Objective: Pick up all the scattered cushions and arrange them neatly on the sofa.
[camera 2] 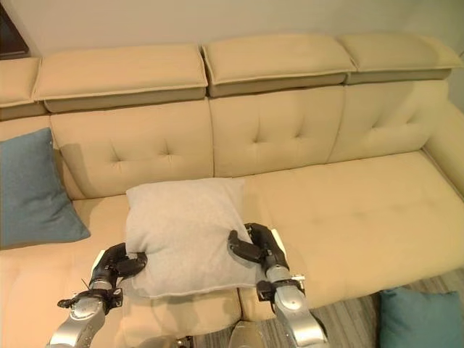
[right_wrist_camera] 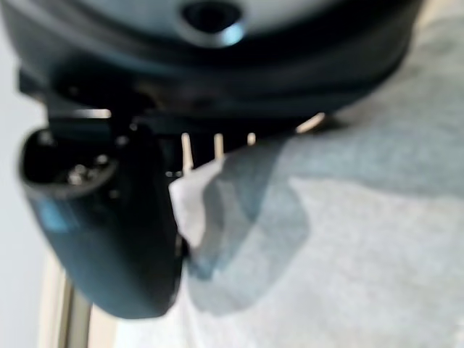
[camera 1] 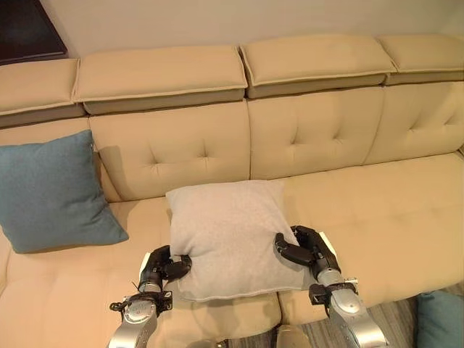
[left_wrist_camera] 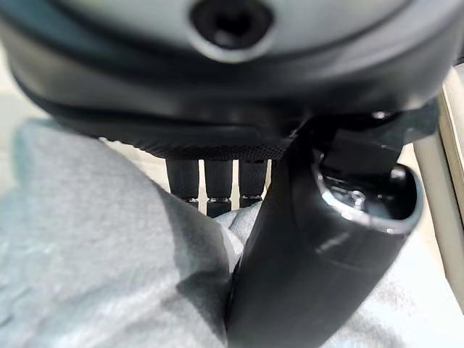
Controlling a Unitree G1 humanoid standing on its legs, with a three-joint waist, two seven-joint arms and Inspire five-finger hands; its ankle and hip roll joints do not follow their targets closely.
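Note:
A light grey cushion (camera 1: 230,235) is held above the seat of the beige sofa (camera 1: 377,210), its top edge near the backrest. My left hand (camera 1: 164,267) pinches its lower left edge, thumb on top and fingers underneath. My right hand (camera 1: 306,250) grips its right edge the same way. In the left wrist view the grey cushion (left_wrist_camera: 94,254) is pressed under the thumb (left_wrist_camera: 304,246); in the right wrist view the grey cushion (right_wrist_camera: 348,239) sits beside the thumb (right_wrist_camera: 109,225). A teal cushion (camera 1: 51,192) leans upright against the sofa's left end.
Another teal cushion (camera 2: 417,319) lies on the wooden floor in front of the sofa's right part. The sofa seat to the right of the grey cushion is bare. A dark frame (camera 1: 25,29) hangs on the wall at upper left.

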